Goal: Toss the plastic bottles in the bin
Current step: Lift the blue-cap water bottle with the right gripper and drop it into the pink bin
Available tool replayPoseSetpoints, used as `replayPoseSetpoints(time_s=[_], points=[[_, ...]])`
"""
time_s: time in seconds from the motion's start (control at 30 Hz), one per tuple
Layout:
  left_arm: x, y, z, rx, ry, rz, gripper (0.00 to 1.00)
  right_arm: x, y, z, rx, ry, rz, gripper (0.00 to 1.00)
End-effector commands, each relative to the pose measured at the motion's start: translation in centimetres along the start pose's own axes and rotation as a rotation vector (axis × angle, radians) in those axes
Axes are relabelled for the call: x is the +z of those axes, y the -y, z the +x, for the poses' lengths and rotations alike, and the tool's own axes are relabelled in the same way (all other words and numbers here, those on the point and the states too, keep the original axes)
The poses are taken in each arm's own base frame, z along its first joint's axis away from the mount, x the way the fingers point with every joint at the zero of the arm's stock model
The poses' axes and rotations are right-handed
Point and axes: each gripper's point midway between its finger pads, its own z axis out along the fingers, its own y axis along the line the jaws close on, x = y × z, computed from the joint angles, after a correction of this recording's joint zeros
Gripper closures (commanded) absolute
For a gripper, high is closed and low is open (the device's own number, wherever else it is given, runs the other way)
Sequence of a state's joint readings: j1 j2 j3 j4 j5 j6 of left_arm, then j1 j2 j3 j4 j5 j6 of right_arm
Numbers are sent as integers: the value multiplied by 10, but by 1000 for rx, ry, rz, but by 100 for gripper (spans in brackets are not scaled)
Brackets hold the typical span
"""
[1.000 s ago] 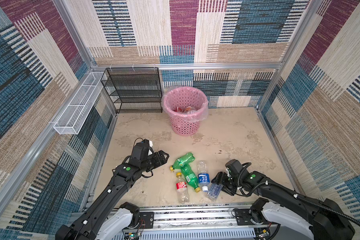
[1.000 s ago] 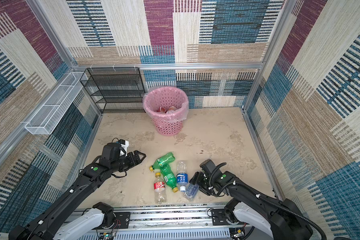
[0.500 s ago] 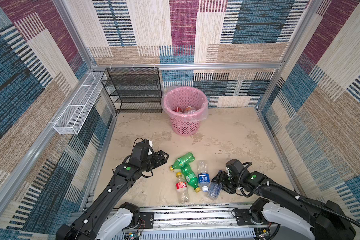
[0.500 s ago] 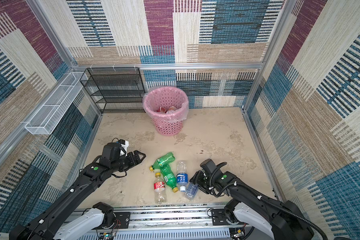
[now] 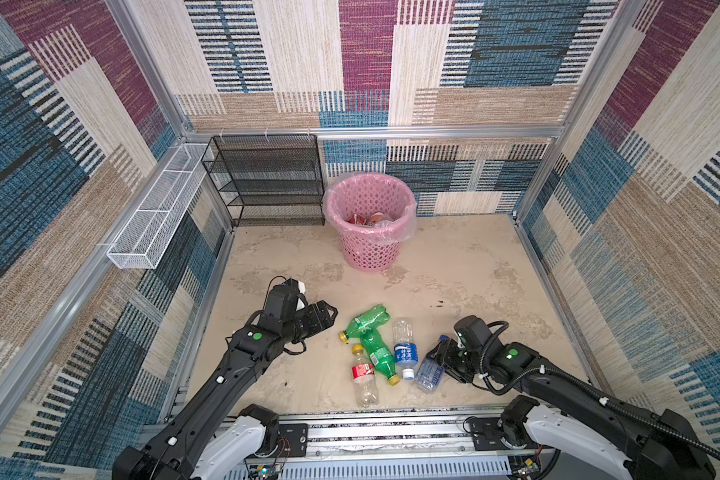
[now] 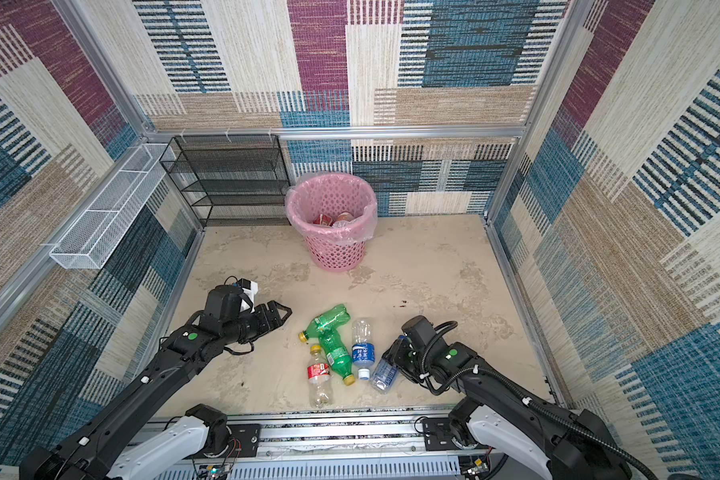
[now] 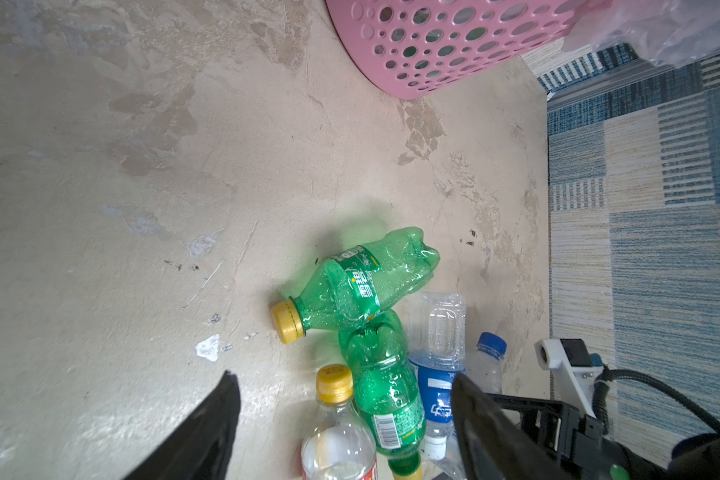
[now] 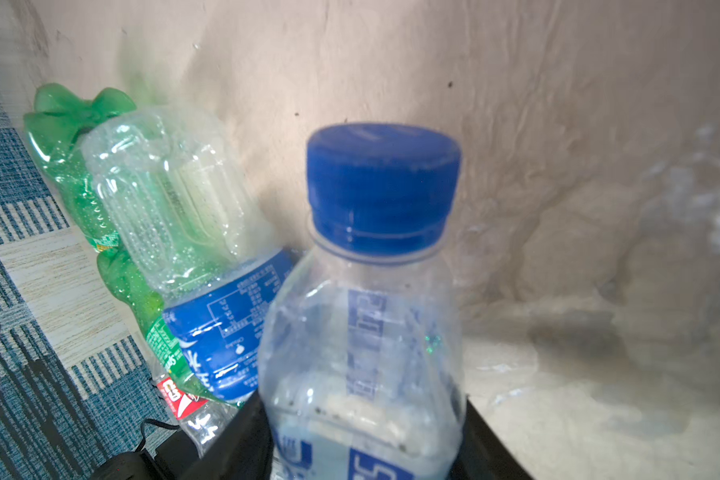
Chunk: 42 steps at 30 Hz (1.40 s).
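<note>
Several plastic bottles lie together on the floor near the front: two green ones (image 5: 368, 323) (image 5: 380, 358), a clear one with a blue label (image 5: 404, 350) and a red-labelled one (image 5: 363, 376). My right gripper (image 5: 435, 365) (image 8: 364, 415) is shut on a clear bottle with a blue cap (image 8: 362, 332) (image 6: 385, 372) at the cluster's right side, a finger pressed on each flank. My left gripper (image 5: 327, 316) (image 7: 344, 378) is open, just left of the green bottles and apart from them. The pink bin (image 5: 368, 249) (image 6: 337, 249) stands at the back with bottles inside.
A black mesh shelf rack (image 5: 267, 183) stands left of the bin against the back wall. A long white wire basket (image 5: 159, 208) hangs on the left wall. Patterned walls close in the floor on three sides, and a metal rail (image 5: 391, 432) runs along the front.
My right gripper's jaws have closed in onto the blue-capped bottle, which shifted slightly. The left arm has barely moved and its jaws stay as wide as before.
</note>
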State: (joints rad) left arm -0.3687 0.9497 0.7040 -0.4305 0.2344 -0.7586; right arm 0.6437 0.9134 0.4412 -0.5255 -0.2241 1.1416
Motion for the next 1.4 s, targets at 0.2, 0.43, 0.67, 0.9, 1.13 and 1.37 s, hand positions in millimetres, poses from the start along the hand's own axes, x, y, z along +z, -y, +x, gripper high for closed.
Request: replayPoseSetpoints(time_s=[0.2, 0.43, 0.67, 0.9, 1.13, 1.37], points=[[-2, -1, -3, 6, 10, -12, 20, -11, -9, -12, -25, 59, -13, 43], [-4, 1, -4, 8, 11, -14, 20, -26, -21, -32, -51, 121, -33, 43], [-6, 3, -7, 9, 17, -15, 20, -49, -45, -66, -91, 206, -76, 44], [-12, 6, -11, 8, 38, -8, 20, -102, -160, -129, -263, 359, -275, 44], [-27, 21, -22, 9, 66, 14, 20, -252, -391, -222, -484, 700, -641, 33], [-49, 23, -30, 47, 117, -9, 19, -259, -425, -252, -497, 704, -575, 11]])
